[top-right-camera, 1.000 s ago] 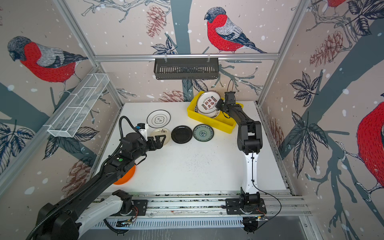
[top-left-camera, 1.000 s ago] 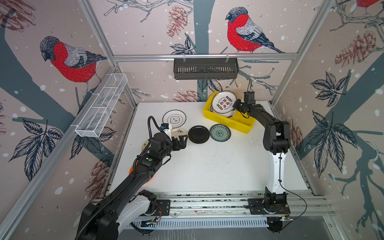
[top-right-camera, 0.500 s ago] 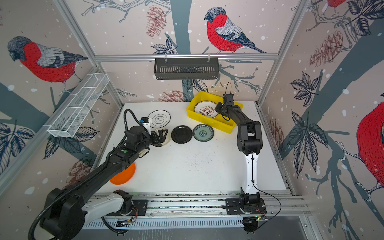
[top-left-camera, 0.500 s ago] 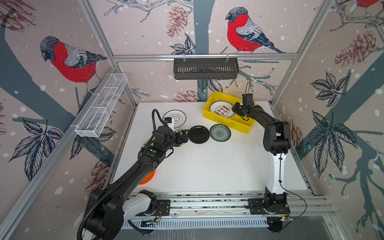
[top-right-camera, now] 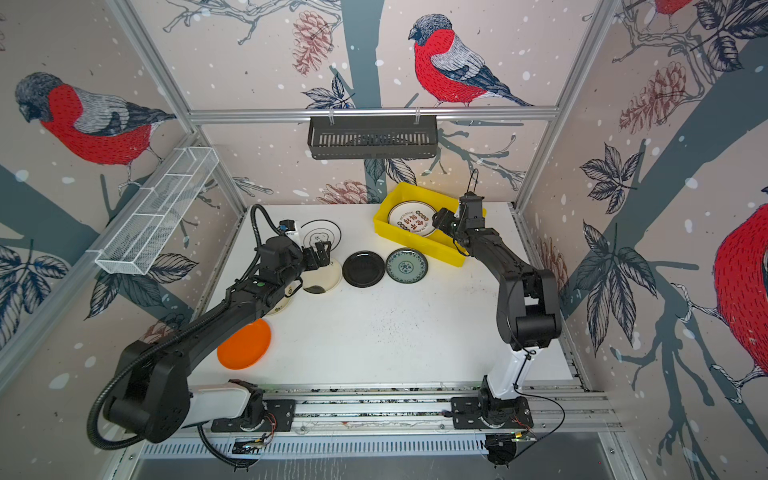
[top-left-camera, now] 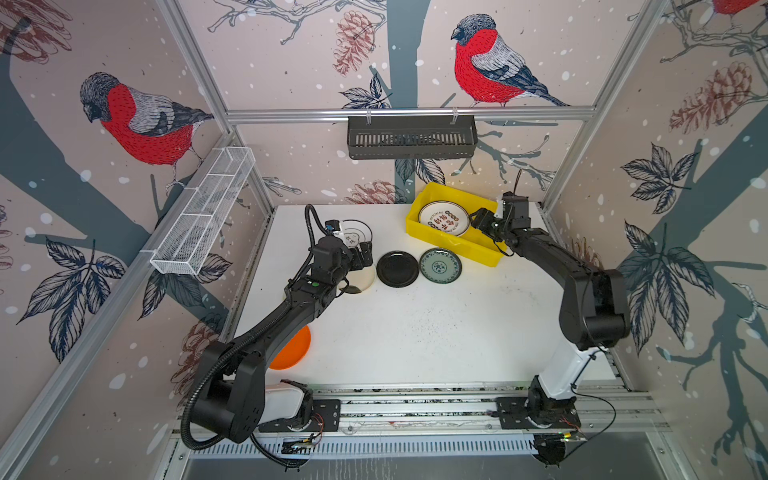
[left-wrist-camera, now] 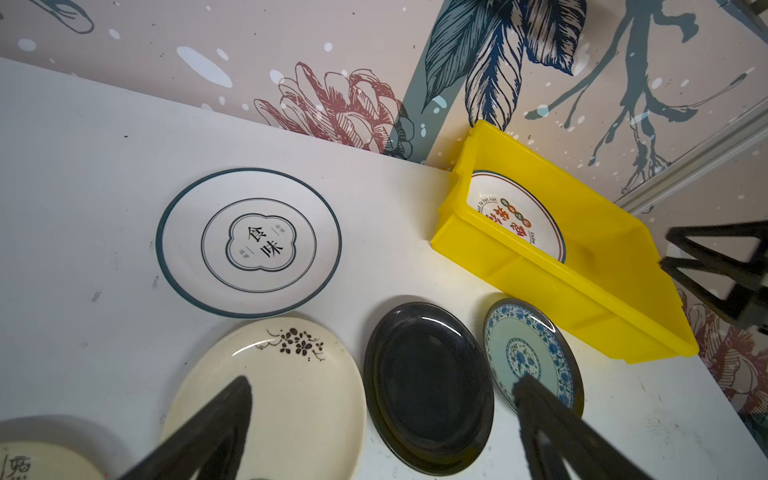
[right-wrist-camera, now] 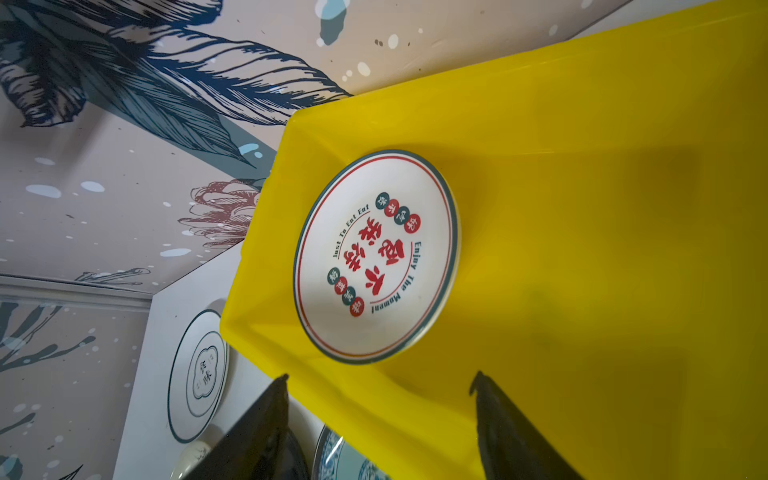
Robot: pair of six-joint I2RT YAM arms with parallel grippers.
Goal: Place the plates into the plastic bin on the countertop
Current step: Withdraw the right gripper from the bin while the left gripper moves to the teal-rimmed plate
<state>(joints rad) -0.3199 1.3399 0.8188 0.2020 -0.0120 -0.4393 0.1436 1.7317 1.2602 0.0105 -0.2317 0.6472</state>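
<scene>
On a speckled white countertop (top-left-camera: 415, 332) walled with bullfinch-print panels, a white plate with red characters (top-left-camera: 444, 218) lies flat in the yellow plastic bin (top-left-camera: 461, 246), which stands toward the back right. The plate fills the left end of the bin in both top views. The right gripper (top-left-camera: 478, 219) hangs over the bin's other end, just beside the plate. The right wrist view shows its two fingers (right-wrist-camera: 498, 424) spread apart, with nothing between them and clear of the plate's rim.

Across the table, the left gripper (top-left-camera: 365, 257) is poised above a cream plate with a dark flower sprig (left-wrist-camera: 282, 386), its claw spread wide and empty. That plate heads a row with a black plate (top-left-camera: 397, 269) and a teal-patterned plate (top-left-camera: 440, 266). The teal-patterned plate sits just in front of the bin's near wall.

Behind the cream plate rests a white plate with a dark ring (left-wrist-camera: 249, 243). An orange plate (top-right-camera: 245, 345) lies near the front left, partly under the left arm. Another lettered plate (top-right-camera: 280, 307) shows only in part beneath that arm.
</scene>
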